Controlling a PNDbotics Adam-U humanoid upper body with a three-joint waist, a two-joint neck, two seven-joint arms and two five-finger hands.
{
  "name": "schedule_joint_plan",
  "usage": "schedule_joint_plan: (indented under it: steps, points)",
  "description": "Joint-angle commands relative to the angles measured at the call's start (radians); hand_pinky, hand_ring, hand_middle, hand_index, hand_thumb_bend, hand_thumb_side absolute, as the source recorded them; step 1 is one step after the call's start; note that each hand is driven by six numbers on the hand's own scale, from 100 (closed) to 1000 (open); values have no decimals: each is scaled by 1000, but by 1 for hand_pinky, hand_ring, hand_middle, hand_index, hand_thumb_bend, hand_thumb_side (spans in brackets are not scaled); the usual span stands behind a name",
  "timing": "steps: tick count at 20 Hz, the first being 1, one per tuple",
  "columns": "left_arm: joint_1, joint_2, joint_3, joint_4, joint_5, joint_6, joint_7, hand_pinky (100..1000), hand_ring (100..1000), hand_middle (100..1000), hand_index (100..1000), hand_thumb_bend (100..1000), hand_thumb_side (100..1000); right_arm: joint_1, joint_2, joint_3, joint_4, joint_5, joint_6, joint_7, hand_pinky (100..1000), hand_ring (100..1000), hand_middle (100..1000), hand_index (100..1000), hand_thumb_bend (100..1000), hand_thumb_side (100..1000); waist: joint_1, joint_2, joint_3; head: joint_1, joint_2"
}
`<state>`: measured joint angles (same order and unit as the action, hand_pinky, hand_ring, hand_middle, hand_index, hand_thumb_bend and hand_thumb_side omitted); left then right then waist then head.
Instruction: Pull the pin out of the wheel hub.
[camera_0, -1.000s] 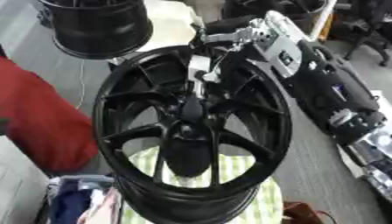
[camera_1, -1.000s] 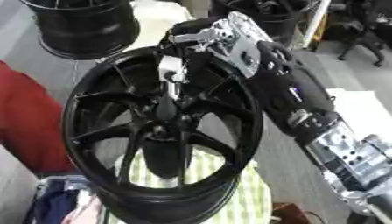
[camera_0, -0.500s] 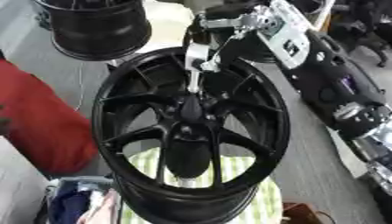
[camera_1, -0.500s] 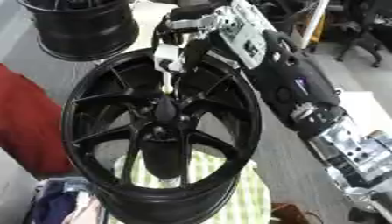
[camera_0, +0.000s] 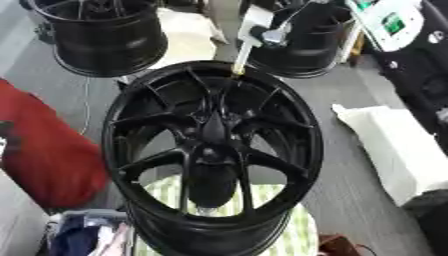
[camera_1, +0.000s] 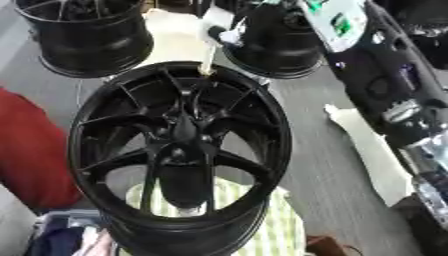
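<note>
— So, what's biggest from where you stand?

— Easily the black wheel hub (camera_0: 213, 150), spoked, propped on a green-and-white checked cloth (camera_0: 289, 227) on a small stand. Two more black rims sit behind it, one at 11 o'clock (camera_0: 101, 35) and one at 1 o'clock (camera_0: 302, 45).

— And the robot?

— Its right arm (camera_1: 385, 85) runs down the 3 o'clock side, black with silver joints and a white panel near the top. The right hand (camera_0: 267, 25) is up at 12 o'clock, above the hub's far rim.

— Holding anything?

— Yes, its fingers are pinched round the top of the pin (camera_0: 242, 57), a slim pale rod hanging down from the hand. The pin is clear of the centre bore; its lower tip shows just at the hub's upper rim, at 12 o'clock.

— The left hand?

— Can't see it from either eye.

— Anything else?

— A red shape (camera_0: 44, 150) at 9 o'clock, a white pad (camera_0: 389, 145) at 3 o'clock.
</note>
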<state>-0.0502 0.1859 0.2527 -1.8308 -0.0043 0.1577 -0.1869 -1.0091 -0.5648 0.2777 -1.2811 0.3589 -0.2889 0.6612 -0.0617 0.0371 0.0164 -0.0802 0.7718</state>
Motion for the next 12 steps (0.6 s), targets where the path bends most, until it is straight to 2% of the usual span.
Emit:
schedule_joint_plan:
  steps: [1, 5, 8, 10, 12]
  points:
    - [0, 24, 14, -13, -5, -1, 11, 731, 705, 756, 926, 235, 487, 71, -153, -66, -134, -85, 40, -55, 626, 569, 413, 748, 102, 345, 3, -12, -12, 17, -2]
    - [-2, 23, 22, -16, -6, 0, 21, 729, 704, 756, 926, 233, 487, 325, -270, -187, -271, -148, 96, -184, 628, 559, 402, 743, 130, 335, 3, -3, -31, 32, -2]
    - [-7, 23, 26, -18, -6, 0, 24, 729, 704, 756, 926, 233, 487, 527, -276, -275, -320, -147, 134, -284, 646, 573, 429, 762, 166, 334, 3, 8, -41, 45, -2]
    - [-9, 23, 29, -18, -8, 1, 27, 729, 704, 756, 926, 232, 487, 655, -231, -334, -325, -111, 151, -347, 668, 613, 519, 838, 219, 361, 3, 16, -45, 50, -2]
    - [-13, 23, 30, -19, -9, 0, 28, 729, 704, 756, 926, 232, 488, 761, -168, -382, -290, -79, 163, -398, 713, 707, 715, 926, 284, 428, 5, 23, -49, 54, -2]
